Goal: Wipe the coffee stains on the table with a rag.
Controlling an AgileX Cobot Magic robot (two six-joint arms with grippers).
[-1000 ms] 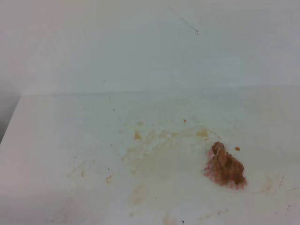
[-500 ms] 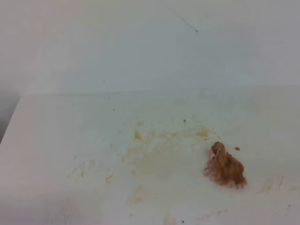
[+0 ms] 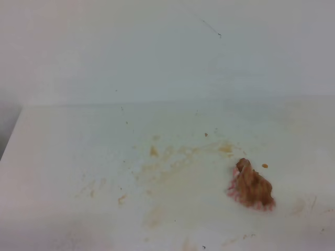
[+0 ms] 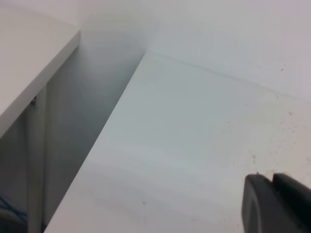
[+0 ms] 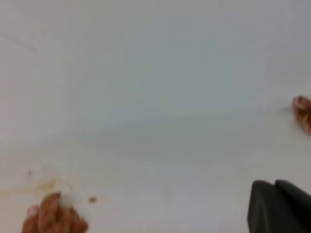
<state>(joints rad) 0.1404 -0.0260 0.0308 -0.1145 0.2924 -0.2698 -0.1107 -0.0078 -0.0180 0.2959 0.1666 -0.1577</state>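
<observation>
The rag [image 3: 251,187] lies bunched on the white table [image 3: 63,157], right of the middle. It is soaked brown, with pink stripes showing along its lower edge. Nothing holds it. Pale tan coffee stains [image 3: 172,161] spread to its left, with darker specks around them. No arm shows in the exterior high view. In the left wrist view my left gripper [image 4: 272,175] sits at the bottom right, its dark fingers together over bare table. My right gripper [image 5: 274,182] is shut and holds nothing. The rag [image 5: 53,217] lies far to its left.
The table's left edge [image 4: 104,131] drops into a gap beside a second white surface [image 4: 29,58]. A white wall [image 3: 167,47] rises behind the table. A small pink-brown bit [image 5: 303,111] shows at the right edge of the right wrist view.
</observation>
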